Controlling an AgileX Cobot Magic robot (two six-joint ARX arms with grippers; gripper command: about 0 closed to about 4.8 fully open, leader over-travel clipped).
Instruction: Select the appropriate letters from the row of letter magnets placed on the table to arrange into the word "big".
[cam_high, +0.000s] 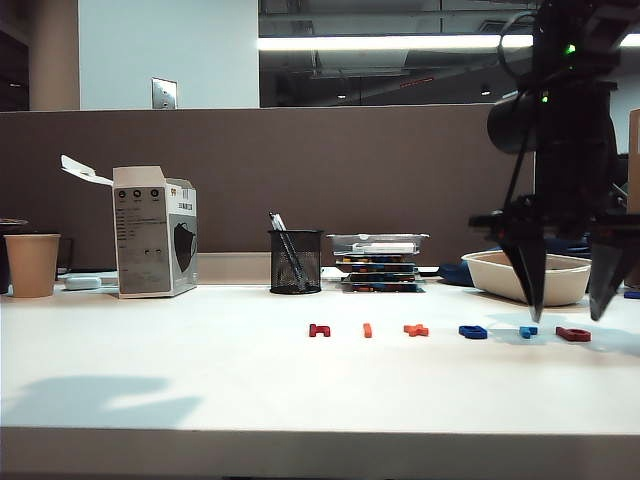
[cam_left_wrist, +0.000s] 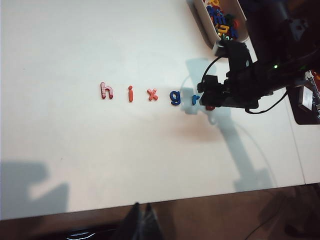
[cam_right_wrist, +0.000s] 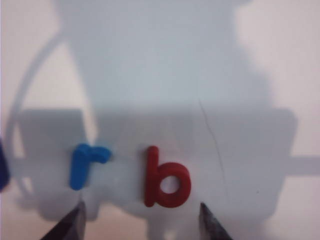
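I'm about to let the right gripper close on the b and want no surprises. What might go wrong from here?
The open right gripper straddles the red b, but the light blue r lies close beside it; one finger could nudge or catch it. The b lies flat on the table, so the fingertips may slide over it. The left gripper is parked far off.

"r" (cam_right_wrist: 85, 165) beside "b" (cam_right_wrist: 165, 180) (close)

Black right arm (cam_high: 560, 130); tapered dark jaws; green indicator lights; looping black cables.
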